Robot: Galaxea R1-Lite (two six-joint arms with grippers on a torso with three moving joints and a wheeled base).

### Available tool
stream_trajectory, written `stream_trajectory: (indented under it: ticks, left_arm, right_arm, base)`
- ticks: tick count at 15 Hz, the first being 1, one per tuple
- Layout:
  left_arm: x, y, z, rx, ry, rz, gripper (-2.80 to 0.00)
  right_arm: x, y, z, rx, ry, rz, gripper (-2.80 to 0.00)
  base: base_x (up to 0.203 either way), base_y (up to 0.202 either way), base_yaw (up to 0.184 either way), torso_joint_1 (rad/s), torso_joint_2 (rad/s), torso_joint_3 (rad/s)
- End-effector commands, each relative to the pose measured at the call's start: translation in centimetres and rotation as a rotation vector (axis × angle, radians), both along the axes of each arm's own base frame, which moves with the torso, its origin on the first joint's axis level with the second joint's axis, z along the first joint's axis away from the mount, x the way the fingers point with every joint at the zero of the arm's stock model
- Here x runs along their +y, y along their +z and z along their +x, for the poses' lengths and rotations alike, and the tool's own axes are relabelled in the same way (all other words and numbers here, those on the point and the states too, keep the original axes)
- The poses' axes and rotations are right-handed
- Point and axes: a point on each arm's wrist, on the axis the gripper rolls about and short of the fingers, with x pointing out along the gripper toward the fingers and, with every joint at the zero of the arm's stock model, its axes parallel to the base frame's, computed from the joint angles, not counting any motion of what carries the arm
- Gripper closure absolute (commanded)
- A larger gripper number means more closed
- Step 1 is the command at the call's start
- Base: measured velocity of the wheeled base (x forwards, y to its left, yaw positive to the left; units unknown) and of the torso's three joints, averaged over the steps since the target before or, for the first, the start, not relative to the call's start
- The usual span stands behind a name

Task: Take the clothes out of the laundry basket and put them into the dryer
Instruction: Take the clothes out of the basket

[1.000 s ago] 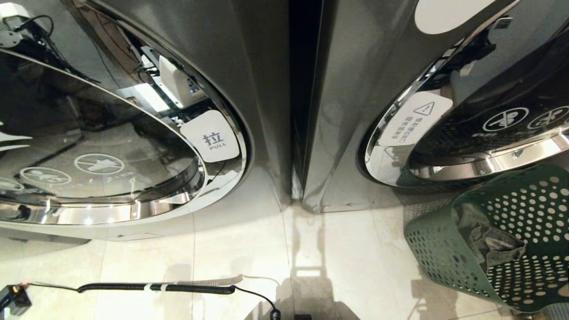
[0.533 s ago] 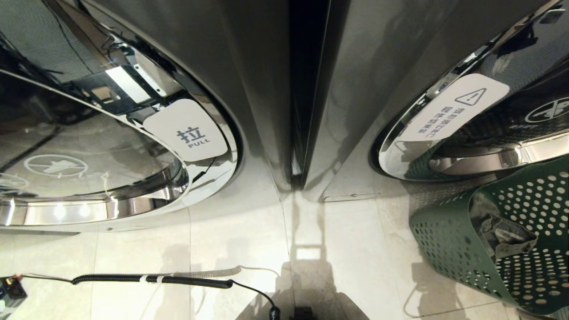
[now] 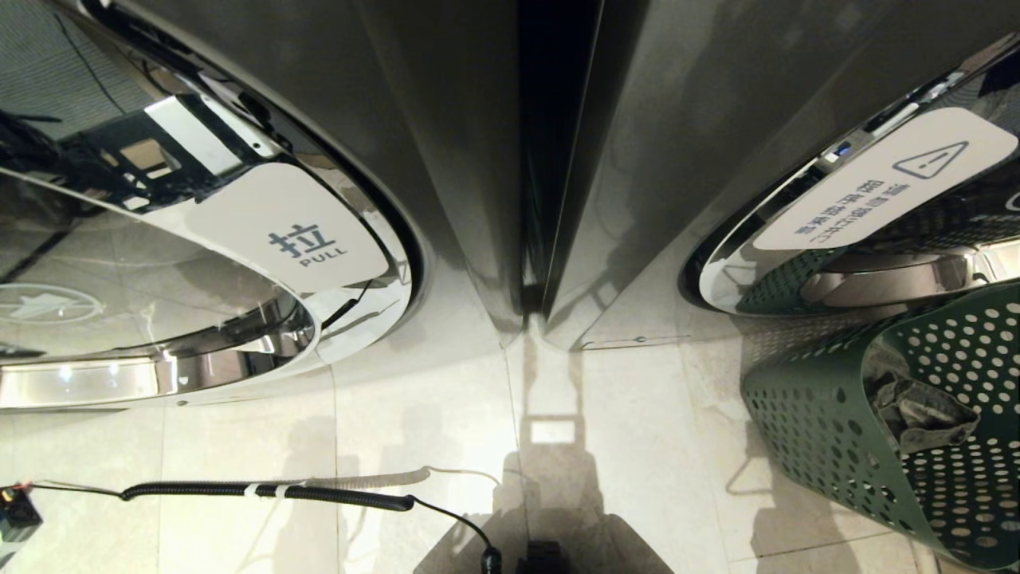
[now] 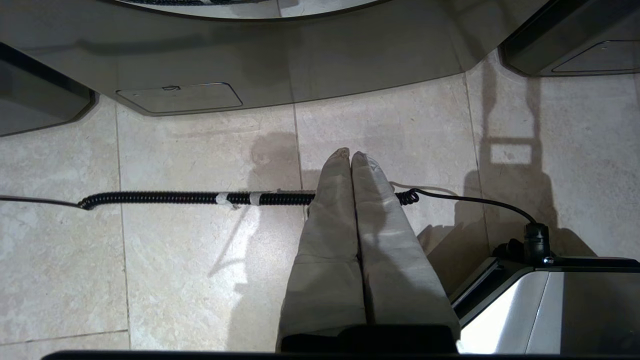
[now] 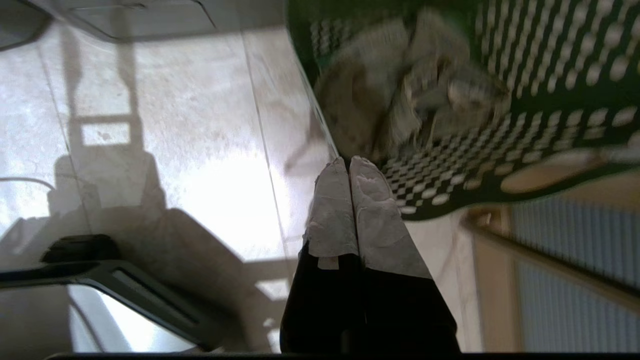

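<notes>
Where door curves: "拉 PULL" label (image 3: 307, 239), L dryer (image 3: 374, 96).

The left gripper (image 4: 351, 155) had two long tapering fingers (image 4: 330, 235) wrapped in pale grey fabric, on a black mount. The right gripper (image 5: 348, 161) was alike, its wrap frayed and ending partway over black stems. A silver, dark-edged base corner (image 4: 545, 305) sat at four o'clock.

— What stood ahead?
— Two machines side by side, the left door (image 3: 159, 263) marked PULL.
— And the floor (image 3: 446, 430)?
— A green basket (image 3: 829, 446) with grey clothes (image 3: 916, 410) at the right edge; a coiled cable (image 3: 263, 492) along the near edge.
</notes>
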Motion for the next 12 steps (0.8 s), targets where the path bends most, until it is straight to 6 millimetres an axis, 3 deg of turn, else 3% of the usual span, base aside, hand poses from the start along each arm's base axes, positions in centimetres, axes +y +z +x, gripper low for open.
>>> stream_trajectory:
  ticks: [1, 4, 6, 7, 9, 10, 12]
  left_arm:
    - [0.0, 0.0, 0.0, -0.002, 0.0, 0.0, 0.0]
    - [0.0, 0.0, 0.0, -0.001, 0.0, 0.0, 0.0]
    - [0.0, 0.0, 0.0, -0.001, 0.0, 0.0, 0.0]
    - [0.0, 0.0, 0.0, -0.002, 0.0, 0.0, 0.0]
    - [0.0, 0.0, 0.0, -0.001, 0.0, 0.0, 0.0]
    - [0.0, 0.0, 0.0, -0.002, 0.001, 0.0, 0.0]
    - [0.0, 0.0, 0.0, -0.001, 0.0, 0.0, 0.0]
  right_arm:
    - [-0.1, 1.7, 4.1, 0.225, -0.045, 0.06, 0.0]
    - [-0.3, 1.7, 10.4, 0.486, -0.183, 0.191, 0.0]
    - [-0.8, 1.2, 14.2, 0.528, -0.278, 0.262, 0.0]
    - [-1.6, 0.9, 15.8, 0.513, -0.343, 0.298, 0.0]
    - [-4.1, 0.4, 17.2, 0.486, -0.501, 0.36, 0.0]
    - [-5.2, 0.1, 17.6, 0.484, -0.559, 0.377, -2.8]
    - [-6.8, 0.3, 18.6, 0.48, -0.613, 0.381, -2.8]
  base:
    - [0.0, 0.0, 0.0, 0.0, 0.0, 0.0]
    - [0.0, 0.0, 0.0, 0.0, 0.0, 0.0]
    - [0.0, 0.0, 0.0, 0.0, 0.0, 0.0]
    - [0.0, 0.0, 0.0, 0.0, 0.0, 0.0]
    - [0.0, 0.0, 0.0, 0.0, 0.0, 0.0]
    - [0.0, 0.0, 0.0, 0.0, 0.0, 0.0]
    - [0.0, 0.0, 0.0, 0.0, 0.0, 0.0]
